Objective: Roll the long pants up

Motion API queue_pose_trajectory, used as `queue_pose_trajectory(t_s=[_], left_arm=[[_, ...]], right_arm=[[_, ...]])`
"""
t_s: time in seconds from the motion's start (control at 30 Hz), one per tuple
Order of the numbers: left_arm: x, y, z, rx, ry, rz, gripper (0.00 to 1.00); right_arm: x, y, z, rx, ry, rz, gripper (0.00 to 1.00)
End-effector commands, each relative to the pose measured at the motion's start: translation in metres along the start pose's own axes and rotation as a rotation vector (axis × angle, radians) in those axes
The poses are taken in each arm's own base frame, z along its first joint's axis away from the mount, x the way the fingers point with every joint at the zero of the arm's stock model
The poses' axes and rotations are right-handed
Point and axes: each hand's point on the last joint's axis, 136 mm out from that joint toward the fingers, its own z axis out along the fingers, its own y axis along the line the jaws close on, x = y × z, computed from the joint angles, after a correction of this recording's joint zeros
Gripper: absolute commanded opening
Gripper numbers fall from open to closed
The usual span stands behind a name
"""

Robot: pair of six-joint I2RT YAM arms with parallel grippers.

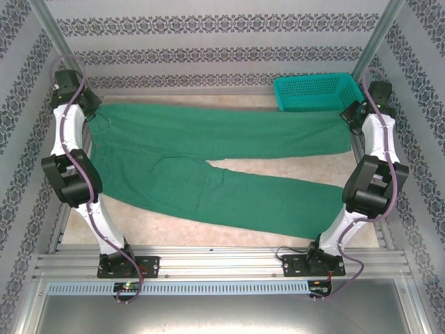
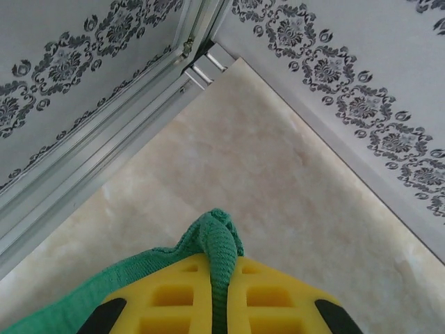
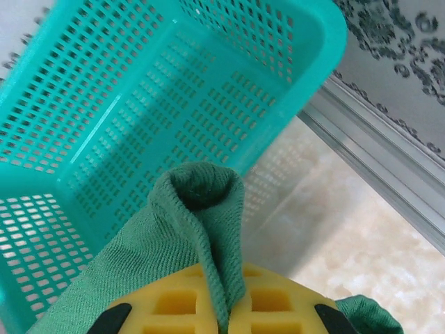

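From above: the long pants (image 1: 208, 136) are spread across the counter (image 1: 278, 167), waist at the left edge, legs running to the right. One leg lies along the far edge. The other angles down toward the near right corner. The left hand (image 1: 92, 113) has the waist end at the far left corner, and the right hand (image 1: 350, 120) has the cuff of the far leg at the far right, just beside the teal mesh basket (image 1: 316, 92). My guess is that they hold opposite ends to pull that leg straight and flat, since you can't get a tidy roll out of bunched fabric.

Left wrist camera: the left hand (image 2: 219, 271) is clamped on a ridge of the green knit (image 2: 215, 236), with the yellow pads (image 2: 174, 296) squeezed together on it. The marble-look counter (image 2: 278, 195) corner and the frame rails are right behind.

Right wrist camera: same deal. The right hand (image 3: 226, 296) is pinched together on a fold of the pants (image 3: 188, 209), which pokes up between the pads (image 3: 174, 303), and the basket (image 3: 139, 104) sits just past it. A bit of counter (image 3: 361, 243) shows at the right.

No rolling has started as far as I can tell. This looks like the straightening stage.
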Motion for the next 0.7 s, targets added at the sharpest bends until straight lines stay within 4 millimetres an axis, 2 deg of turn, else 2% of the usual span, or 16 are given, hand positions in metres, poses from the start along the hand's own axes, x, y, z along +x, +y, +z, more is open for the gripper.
queue_pose_trajectory(t_s=[0.0,0.2,0.4,0.53,0.67], left_arm=[[-0.022,-0.002,0.000,-0.032,-0.040,-0.021,0.00],[-0.039,-0.010,-0.001,-0.022,-0.063,-0.034,0.00],[-0.058,-0.018,0.003,-0.002,-0.095,-0.054,0.00],[-0.060,-0.019,0.005,-0.007,-0.088,-0.061,0.00],[-0.051,-0.016,0.011,-0.006,-0.069,-0.052,0.00]], right_arm=[[-0.035,0.013,-0.015,-0.027,-0.092,-0.003,0.00],[-0.061,0.033,-0.028,-0.051,-0.128,-0.035,0.00],[-0.074,0.052,-0.033,-0.071,-0.150,-0.075,0.00],[-0.062,0.056,-0.035,-0.086,-0.139,-0.085,0.00],[-0.035,0.045,-0.032,-0.112,-0.130,-0.069,0.00]])
